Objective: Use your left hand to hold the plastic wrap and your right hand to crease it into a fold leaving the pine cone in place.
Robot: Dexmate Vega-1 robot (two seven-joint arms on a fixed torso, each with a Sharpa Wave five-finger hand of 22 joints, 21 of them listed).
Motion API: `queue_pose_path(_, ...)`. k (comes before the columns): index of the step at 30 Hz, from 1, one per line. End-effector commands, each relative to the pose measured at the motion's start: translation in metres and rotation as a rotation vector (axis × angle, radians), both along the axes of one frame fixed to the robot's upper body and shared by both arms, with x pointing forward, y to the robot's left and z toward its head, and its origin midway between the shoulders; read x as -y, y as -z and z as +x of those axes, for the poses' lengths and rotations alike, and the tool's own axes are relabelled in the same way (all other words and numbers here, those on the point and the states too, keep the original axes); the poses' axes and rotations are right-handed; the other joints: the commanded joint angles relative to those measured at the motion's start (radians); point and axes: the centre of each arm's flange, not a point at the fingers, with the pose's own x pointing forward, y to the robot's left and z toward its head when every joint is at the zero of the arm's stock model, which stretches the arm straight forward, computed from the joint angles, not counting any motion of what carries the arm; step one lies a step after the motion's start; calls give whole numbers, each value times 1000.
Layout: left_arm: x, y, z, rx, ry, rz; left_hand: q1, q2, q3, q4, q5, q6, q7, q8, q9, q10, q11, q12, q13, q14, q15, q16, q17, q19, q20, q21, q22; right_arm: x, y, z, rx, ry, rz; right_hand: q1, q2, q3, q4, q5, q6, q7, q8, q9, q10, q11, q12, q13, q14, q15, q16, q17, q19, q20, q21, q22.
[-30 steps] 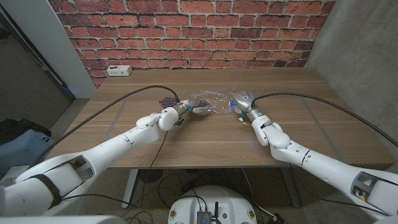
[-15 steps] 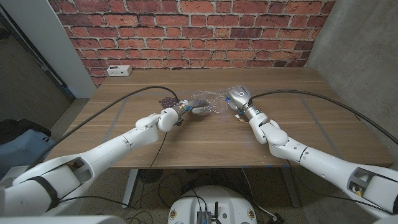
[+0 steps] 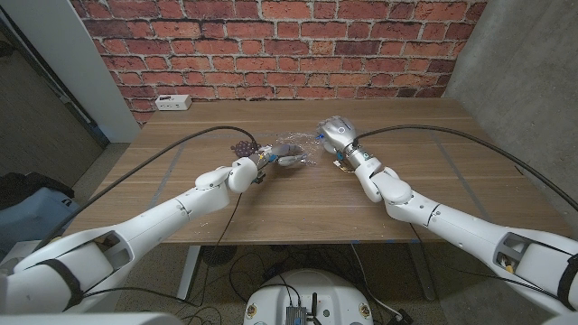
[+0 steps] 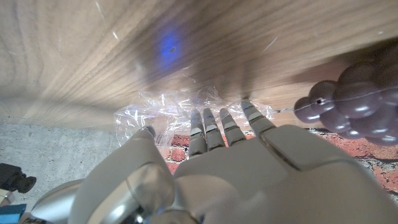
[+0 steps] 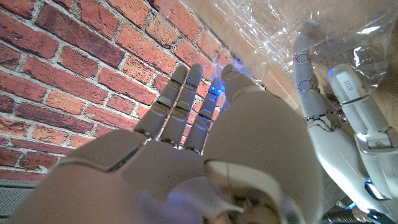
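A crumpled sheet of clear plastic wrap lies mid-table, with the same plastic wrap and plastic wrap in the wrist views. My left hand holds its near left part, thumb on one side and straight fingers on the other. Just left of that wrist sits the pine cone, a dark knobbly cluster, off the wrap. My right hand hovers at the wrap's right edge, fingers mostly closed, pinching it. My left hand lies close beside it.
A white power strip sits at the table's back left corner before the brick wall. Black cables run over the table along both arms. Bare wood spreads to the right and towards the front edge.
My right hand has moved up and back-left with the wrap's right edge, fingers still mostly closed. The left hand, the wrap's left part and the pine cone have stayed put.
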Motion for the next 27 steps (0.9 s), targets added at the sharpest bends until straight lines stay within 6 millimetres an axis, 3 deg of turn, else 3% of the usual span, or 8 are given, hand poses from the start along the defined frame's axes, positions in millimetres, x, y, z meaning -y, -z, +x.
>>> queue_pose_path(1,-2,1,3,-4,0,-4,-7,1,4,-5,6,-2,3,3,2,3,4,-1,2,-1,0,1,1,4,0,6,-1,-14,-9,4,46,-54,-22,12,-3,-3,-5,0,13,0,4,4,9,-5,0,1,9,-169,5,4,0,-6,7,5)
queue_pose_path(27,-3,1,13,-16,2,-19,-7,-5,6,-14,7,-4,5,3,1,3,1,-1,2,-1,2,1,1,4,0,5,-2,-45,-16,16,68,-165,-115,24,-5,-29,2,5,20,-15,1,6,25,-19,-2,7,10,-168,8,10,-13,-24,13,6)
